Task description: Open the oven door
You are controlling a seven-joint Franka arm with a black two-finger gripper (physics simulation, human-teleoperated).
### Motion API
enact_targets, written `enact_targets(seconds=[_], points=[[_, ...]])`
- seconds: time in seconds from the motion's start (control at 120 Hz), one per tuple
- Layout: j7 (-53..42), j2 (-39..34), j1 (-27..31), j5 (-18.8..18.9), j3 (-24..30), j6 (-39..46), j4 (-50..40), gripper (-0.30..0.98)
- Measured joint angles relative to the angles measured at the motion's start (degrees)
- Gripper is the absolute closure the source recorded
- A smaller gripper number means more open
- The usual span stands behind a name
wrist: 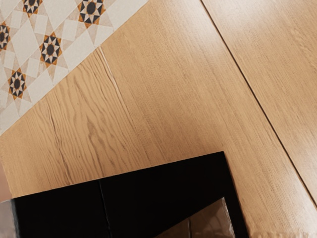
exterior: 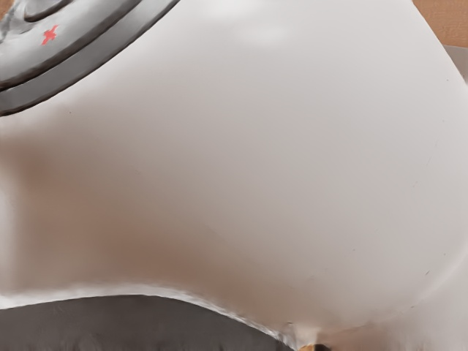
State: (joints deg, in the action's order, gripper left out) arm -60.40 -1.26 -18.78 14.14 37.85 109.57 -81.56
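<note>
Mostly, the exterior view is taken up by the robot's white arm (exterior: 256,161), seen from very close. At that view's left sits a grey joint ring (exterior: 80,62) with a small red mark (exterior: 49,34) near it, and a dark grey surface (exterior: 110,325) shows below the arm's curved edge. Farther right, at the lower edge, is an orange-brown scrap (exterior: 307,347) beside something black, too little of it visible to name. At the far right, a brown surface (exterior: 442,18) shows past the arm's outline.

In the wrist view, patterned tiling (wrist: 49,49) with dark star shapes borders a pale wooden panel (wrist: 148,99). The task's oven door appears to be the black panel (wrist: 148,186) set against that wood, with a brownish glassy area (wrist: 213,220) inside its dark border. How far the door stands open, if at all, cannot be told. A straight dark seam (wrist: 256,99) parts the wooden panel from a second stretch of wood (wrist: 287,74). Whether the claw is spread, pressed together or pinching anything cannot be told either.
</note>
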Motion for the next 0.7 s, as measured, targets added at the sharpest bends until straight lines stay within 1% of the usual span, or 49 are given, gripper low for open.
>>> enact_targets(seconds=[0.058, 0.2, 0.308, 0.358, 0.408, 0.45, 0.525, 0.583, 0.633, 0.7], points=[[-1.4, 0.3, -1.0, 0.6, -3.0, 0.4, 0.1, 0.00], [-4.5, 0.5, -0.1, 1.0, -7.6, 1.0, 0.1, 0.00], [-6.7, 2.7, 2.0, 0.8, -8.7, 1.0, 2.1, 0.00], [-7.5, 2.5, 3.4, 0.7, -9.2, 1.0, 1.8, 0.00], [-8.3, -0.2, 4.5, 0.3, -11.0, 1.2, -1.8, 0.00], [-8.9, -4.2, 4.9, -0.6, -13.3, 1.9, -6.5, 0.00], [-10.0, -10.0, 2.3, -2.7, -16.9, 3.7, -13.9, 0.00], [-10.9, -14.2, 1.5, -4.4, -18.7, 5.4, -19.0, 0.00], [-11.6, -15.8, 1.3, -5.3, -19.4, 6.8, -21.3, 0.00], [-12.5, -16.2, 1.2, -6.2, -19.8, 8.5, -23.3, 0.00]])
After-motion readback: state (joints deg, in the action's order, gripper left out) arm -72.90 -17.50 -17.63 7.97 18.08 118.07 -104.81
